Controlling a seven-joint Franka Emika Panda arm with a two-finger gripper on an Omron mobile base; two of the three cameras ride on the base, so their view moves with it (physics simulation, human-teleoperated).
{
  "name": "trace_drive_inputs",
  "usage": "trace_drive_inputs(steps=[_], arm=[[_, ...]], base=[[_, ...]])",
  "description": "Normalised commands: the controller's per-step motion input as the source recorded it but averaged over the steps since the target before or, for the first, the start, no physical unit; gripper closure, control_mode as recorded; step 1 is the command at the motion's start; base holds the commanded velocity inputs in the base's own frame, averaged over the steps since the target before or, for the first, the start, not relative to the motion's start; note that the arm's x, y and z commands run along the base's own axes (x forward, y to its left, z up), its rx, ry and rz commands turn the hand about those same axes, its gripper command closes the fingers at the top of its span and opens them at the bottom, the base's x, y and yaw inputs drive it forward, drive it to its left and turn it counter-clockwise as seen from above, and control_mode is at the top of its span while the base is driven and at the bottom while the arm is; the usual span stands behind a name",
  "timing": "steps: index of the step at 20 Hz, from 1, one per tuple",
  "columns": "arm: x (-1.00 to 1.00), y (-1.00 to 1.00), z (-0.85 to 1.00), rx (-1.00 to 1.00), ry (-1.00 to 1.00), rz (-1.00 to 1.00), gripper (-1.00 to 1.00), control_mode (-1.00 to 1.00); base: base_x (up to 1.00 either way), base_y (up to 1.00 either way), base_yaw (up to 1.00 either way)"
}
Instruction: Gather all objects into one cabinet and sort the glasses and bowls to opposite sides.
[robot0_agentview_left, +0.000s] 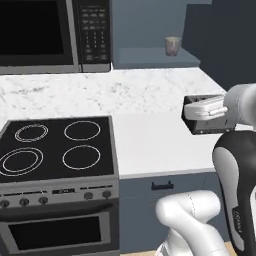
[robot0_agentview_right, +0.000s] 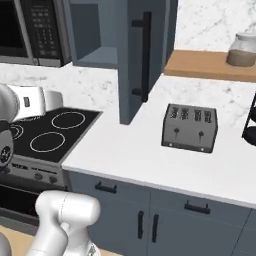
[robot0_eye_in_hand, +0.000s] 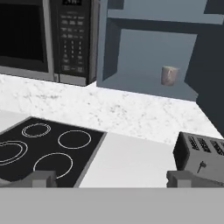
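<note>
A small pale grey-taupe mug (robot0_agentview_left: 172, 46) (robot0_eye_in_hand: 169, 75) stands alone on the shelf of a slate-blue compartment (robot0_eye_in_hand: 144, 83) right beside the microwave. A slate-blue door with a tall black bar handle (robot0_agentview_right: 145, 55) stands open at that compartment's right side. My gripper (robot0_eye_in_hand: 111, 178) is open with nothing between its widely spread fingertips (robot0_eye_in_hand: 43, 178). It hovers in front of the white counter, well short of and below the mug. The white hand (robot0_agentview_left: 207, 107) (robot0_agentview_right: 42, 100) points towards the back wall. The dark bowl and the cream and red mugs are out of view.
A microwave (robot0_agentview_left: 50, 32) hangs left of the compartment, above a black stovetop (robot0_agentview_left: 55, 147). A dark toaster (robot0_agentview_right: 190, 127) sits on the counter to the right. Further right are a wooden ledge with a jar (robot0_agentview_right: 242, 50) and a black rack (robot0_agentview_right: 251, 125).
</note>
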Motion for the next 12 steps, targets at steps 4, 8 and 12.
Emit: trace_drive_inputs(steps=[4, 8, 12], arm=[[0.0, 0.0, 0.0, 0.0, 0.0, 0.0, -1.0, 1.0], [0.0, 0.0, 0.0, 0.0, 0.0, 0.0, -1.0, 1.0], [0.0, 0.0, 0.0, 0.0, 0.0, 0.0, -1.0, 1.0]], base=[[0.35, 0.23, -0.53], [0.35, 0.34, -0.47], [0.38, 0.72, -0.27]])
